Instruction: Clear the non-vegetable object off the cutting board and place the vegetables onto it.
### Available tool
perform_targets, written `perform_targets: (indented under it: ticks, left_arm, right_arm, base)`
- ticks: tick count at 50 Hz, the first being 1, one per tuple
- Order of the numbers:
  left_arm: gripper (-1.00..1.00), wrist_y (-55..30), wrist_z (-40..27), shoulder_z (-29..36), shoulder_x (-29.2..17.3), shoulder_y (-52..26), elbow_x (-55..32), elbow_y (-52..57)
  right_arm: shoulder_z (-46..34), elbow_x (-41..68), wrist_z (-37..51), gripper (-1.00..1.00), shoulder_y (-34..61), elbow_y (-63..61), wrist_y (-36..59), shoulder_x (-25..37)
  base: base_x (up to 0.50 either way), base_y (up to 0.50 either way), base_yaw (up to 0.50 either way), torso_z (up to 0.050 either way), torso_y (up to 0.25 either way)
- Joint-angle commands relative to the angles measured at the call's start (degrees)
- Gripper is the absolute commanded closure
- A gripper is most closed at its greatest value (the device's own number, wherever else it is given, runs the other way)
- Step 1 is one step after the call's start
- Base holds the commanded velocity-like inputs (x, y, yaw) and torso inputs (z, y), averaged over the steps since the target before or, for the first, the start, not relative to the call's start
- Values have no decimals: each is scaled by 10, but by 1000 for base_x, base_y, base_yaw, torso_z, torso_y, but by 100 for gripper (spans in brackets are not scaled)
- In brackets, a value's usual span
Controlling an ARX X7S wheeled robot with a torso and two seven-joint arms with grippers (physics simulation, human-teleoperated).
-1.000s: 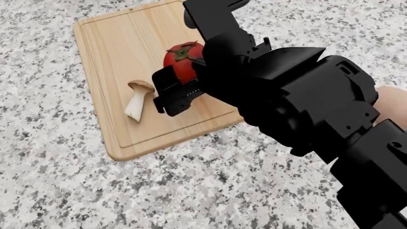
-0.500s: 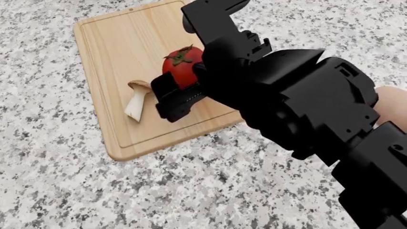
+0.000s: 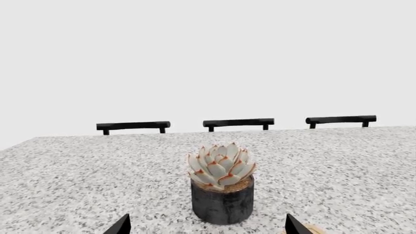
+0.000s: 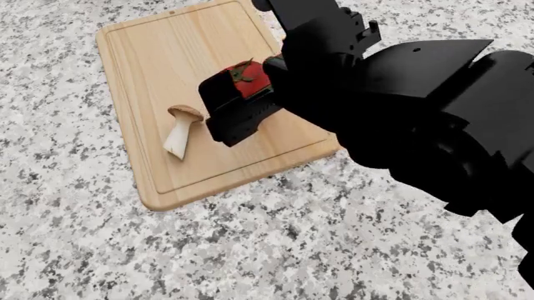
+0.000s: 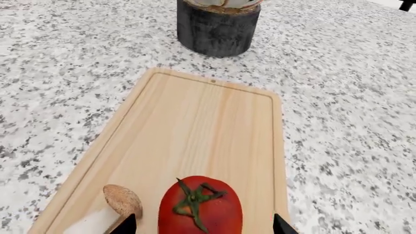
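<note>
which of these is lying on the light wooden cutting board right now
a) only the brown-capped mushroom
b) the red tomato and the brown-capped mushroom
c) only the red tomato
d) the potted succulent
b: the glossy red tomato with a green stem star and the small brown-capped mushroom with a whitish stalk both sit on the light wooden rectangular cutting board.

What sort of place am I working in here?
Likely a simulated kitchen or dining counter: a speckled granite surface, a wooden cutting board holding a tomato and mushroom, a potted succulent, and chair backs behind.
</note>
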Motion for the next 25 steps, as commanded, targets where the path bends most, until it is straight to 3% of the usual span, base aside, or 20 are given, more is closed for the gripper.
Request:
perform_targets:
  ticks: [1,25]
  left_arm:
    - [-100,0,-3,-6,-6,1,-8,1]
    - [-100,2,-26,-36,-19,45,-46,30]
  right_arm:
    - [41,69,73,-100,26,-122,32,73]
    - [129,253,277,-100,37,-407,11,229]
  base:
    - [0,0,0,0,0]
    - [0,0,0,0,0]
